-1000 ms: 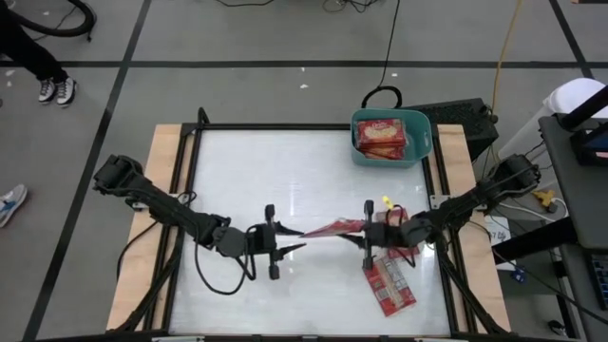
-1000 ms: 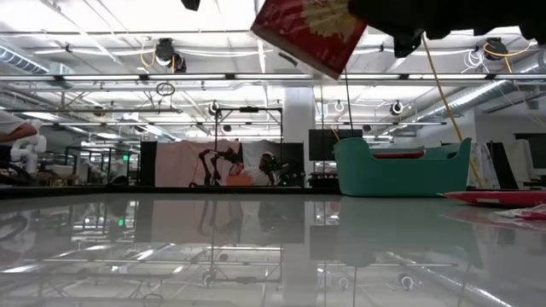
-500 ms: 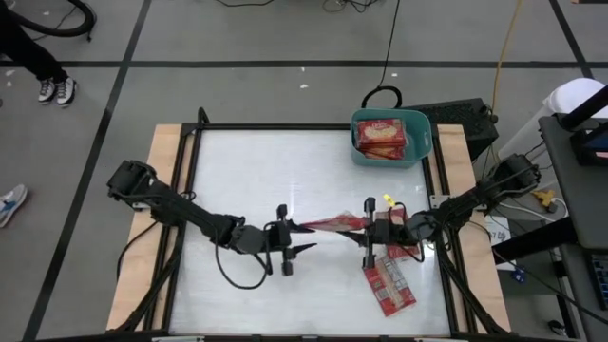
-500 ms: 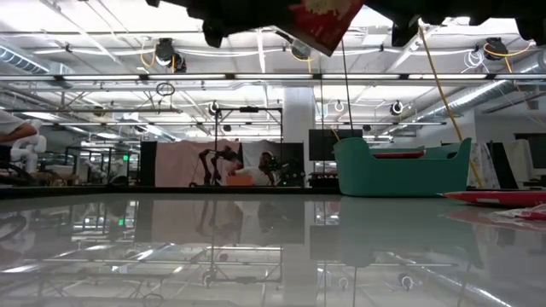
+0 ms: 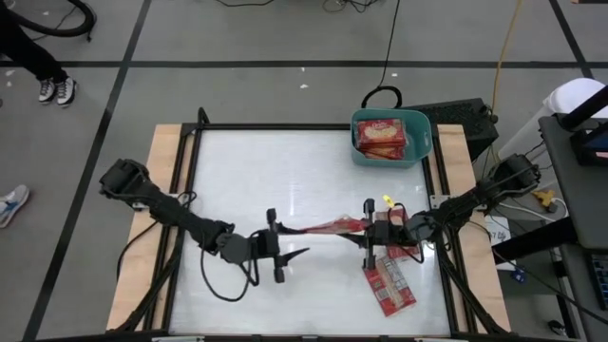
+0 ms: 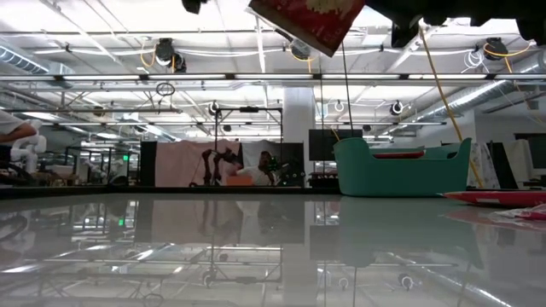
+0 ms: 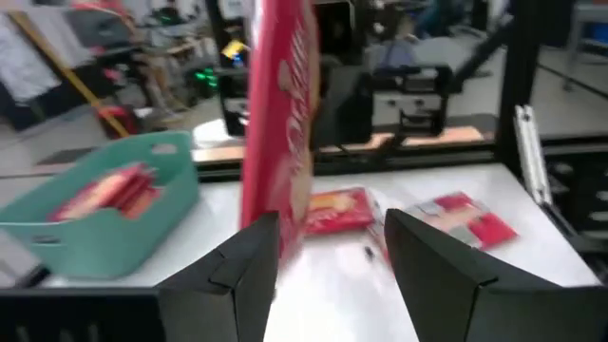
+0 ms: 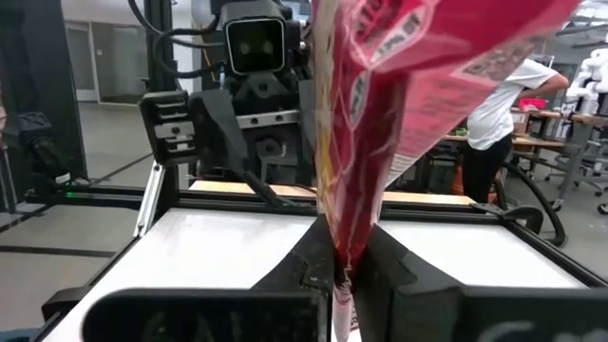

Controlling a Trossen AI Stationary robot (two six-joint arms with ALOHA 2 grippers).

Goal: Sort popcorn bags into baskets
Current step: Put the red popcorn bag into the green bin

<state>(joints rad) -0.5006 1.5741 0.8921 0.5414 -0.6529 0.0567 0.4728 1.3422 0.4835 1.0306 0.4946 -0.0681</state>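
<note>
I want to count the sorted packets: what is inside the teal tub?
Inside the teal tub lie red popcorn bags, one overlapping another in the high view. Whether more bags lie under them cannot be seen, because the top ones cover them.

High view straight down over table (image 5: 237, 171); low view level at tabletop; 2 wrist views face each other.

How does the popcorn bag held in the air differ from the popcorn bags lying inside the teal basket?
The held popcorn bag hangs above the table, pinched by the right gripper; the bags in the basket lie flat. The held bag stands near mid-table, edge-on to the overhead camera; the basket bags rest at the far right corner inside the teal basket, faces up. The left gripper waits open beside the held bag. All are red packets.
</note>
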